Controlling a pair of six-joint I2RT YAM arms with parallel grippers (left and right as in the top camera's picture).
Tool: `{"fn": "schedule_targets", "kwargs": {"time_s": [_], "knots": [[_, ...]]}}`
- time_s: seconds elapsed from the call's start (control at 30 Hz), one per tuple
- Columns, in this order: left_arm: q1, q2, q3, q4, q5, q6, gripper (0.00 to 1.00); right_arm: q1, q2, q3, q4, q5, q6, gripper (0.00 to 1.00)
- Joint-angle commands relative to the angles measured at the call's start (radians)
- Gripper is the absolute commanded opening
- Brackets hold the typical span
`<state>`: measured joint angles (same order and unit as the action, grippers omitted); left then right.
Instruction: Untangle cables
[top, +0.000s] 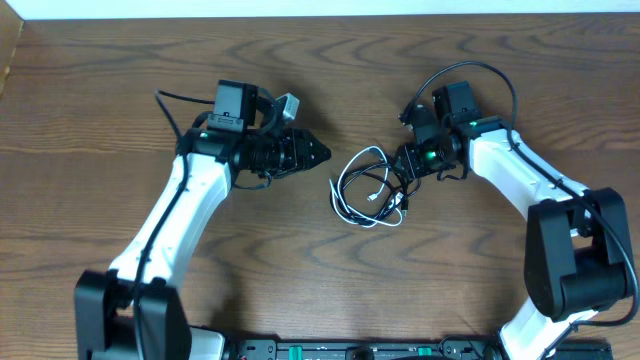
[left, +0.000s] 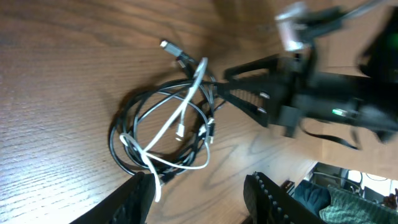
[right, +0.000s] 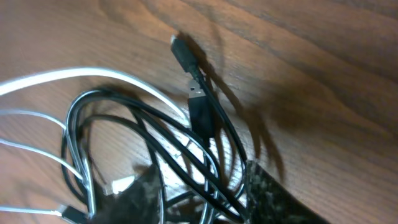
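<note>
The cables (top: 366, 188) lie in a small looped bundle on the wooden table between my two arms. In the left wrist view the thin white cable (left: 166, 127) crosses the black loops (left: 124, 124), with one plug end (left: 165, 45) pointing away. My left gripper (top: 325, 153) hovers just left of the bundle. It is open (left: 202, 202), and the white cable's tail lies near its left finger (left: 134, 199). My right gripper (top: 405, 170) sits over the bundle's right edge, open (right: 208, 199), and black strands (right: 211, 180) run between its fingers. A black plug (right: 200, 111) lies ahead of it.
The brown wooden table (top: 320, 70) ends at a white strip along the far side (top: 320, 8). Both arm bases (top: 130, 320) stand at the near edge. The left wrist view shows the right arm (left: 323, 99) behind the bundle and the table's edge (left: 311, 167).
</note>
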<state>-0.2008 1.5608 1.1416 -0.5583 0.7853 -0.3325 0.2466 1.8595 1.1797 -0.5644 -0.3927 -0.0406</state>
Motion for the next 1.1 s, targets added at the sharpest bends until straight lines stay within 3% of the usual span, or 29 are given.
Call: {"fn": "schedule_targets", "kwargs": {"time_s": [0.0, 0.23, 0.3, 0.43, 0.57, 0.73, 0.83, 1.07], "knots": [[-0.006, -0.037, 0.021, -0.014, 0.019, 0.025, 0.51, 0.008, 0.033, -0.002, -0.003, 0.072, -0.021, 0.27], [-0.069, -0.036, 0.021, -0.017, -0.016, 0.026, 0.51, 0.009, 0.048, -0.005, -0.003, 0.136, -0.046, 0.3], [-0.099, -0.036, 0.021, -0.017, -0.064, 0.025, 0.51, 0.01, 0.057, -0.005, 0.001, 0.142, -0.048, 0.38], [-0.142, -0.036, 0.021, -0.016, -0.102, 0.025, 0.51, 0.01, 0.089, -0.005, 0.003, 0.169, -0.047, 0.4], [-0.154, -0.035, 0.021, -0.017, -0.118, 0.025, 0.51, 0.009, 0.122, -0.005, 0.021, 0.188, -0.047, 0.26], [-0.173, -0.025, 0.021, -0.016, -0.124, 0.025, 0.51, 0.009, 0.124, -0.005, 0.045, 0.188, 0.019, 0.01], [-0.188, -0.024, 0.021, -0.008, -0.124, 0.025, 0.51, 0.008, 0.116, -0.003, 0.037, 0.153, 0.079, 0.01], [-0.192, -0.024, 0.021, 0.003, -0.119, 0.024, 0.51, -0.005, -0.067, -0.001, -0.03, -0.166, 0.077, 0.01]]}}
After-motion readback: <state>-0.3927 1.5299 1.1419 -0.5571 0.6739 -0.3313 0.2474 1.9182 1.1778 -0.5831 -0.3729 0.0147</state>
